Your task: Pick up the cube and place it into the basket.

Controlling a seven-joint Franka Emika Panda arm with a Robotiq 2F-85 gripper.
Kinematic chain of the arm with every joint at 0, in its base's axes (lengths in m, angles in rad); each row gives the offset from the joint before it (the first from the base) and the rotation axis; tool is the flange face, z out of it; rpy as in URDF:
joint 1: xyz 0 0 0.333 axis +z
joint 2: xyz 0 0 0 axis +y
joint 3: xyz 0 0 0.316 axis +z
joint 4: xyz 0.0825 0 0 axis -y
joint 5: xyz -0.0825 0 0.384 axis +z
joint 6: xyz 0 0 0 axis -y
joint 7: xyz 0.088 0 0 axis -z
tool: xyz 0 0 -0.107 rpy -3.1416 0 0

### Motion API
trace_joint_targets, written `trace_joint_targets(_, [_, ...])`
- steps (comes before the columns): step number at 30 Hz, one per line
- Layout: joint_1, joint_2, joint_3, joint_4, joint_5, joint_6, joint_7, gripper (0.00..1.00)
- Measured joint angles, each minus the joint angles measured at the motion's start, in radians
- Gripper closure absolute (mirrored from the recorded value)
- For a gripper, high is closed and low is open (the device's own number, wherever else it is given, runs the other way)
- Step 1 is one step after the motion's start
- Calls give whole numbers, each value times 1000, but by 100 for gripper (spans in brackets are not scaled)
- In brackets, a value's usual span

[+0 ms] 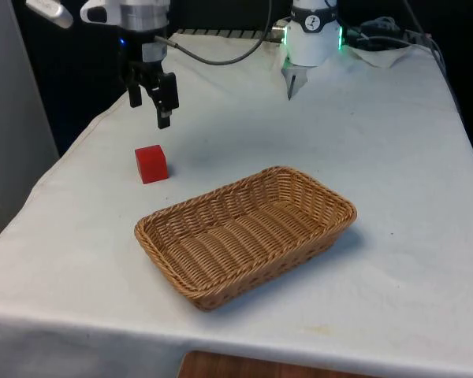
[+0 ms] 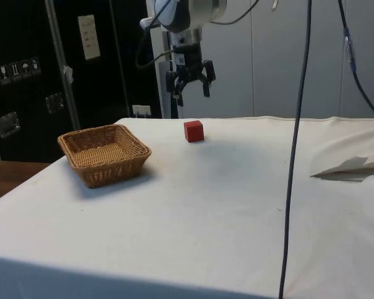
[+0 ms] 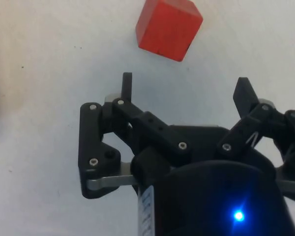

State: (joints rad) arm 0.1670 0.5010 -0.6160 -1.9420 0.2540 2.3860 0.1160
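In the front view, a small red cube (image 1: 151,164) sits on the white-clothed table (image 1: 378,157), toward the front view's left of an oblong woven wicker basket (image 1: 245,234). The black two-finger gripper (image 1: 150,110) hangs above the cube, apart from it.

In the side view, dark cabinets stand behind the table.

In the wrist view, the fingers are spread, holding nothing.

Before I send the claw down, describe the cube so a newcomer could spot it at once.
Start at the woven basket in the middle of the white-clothed table. Off its far corner on the front view's left, apart from it, sits the cube on the cloth, with the open claw hanging above it. It is the one small, solid red block; nothing else there is red.
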Motion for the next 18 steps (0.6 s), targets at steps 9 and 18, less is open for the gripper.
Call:
trace_joint_targets(9, [1, 26, 5, 4, 0, 29, 57, 0])
trace_joint_targets(18, [1, 57, 9, 12, 0, 53, 114, 0])
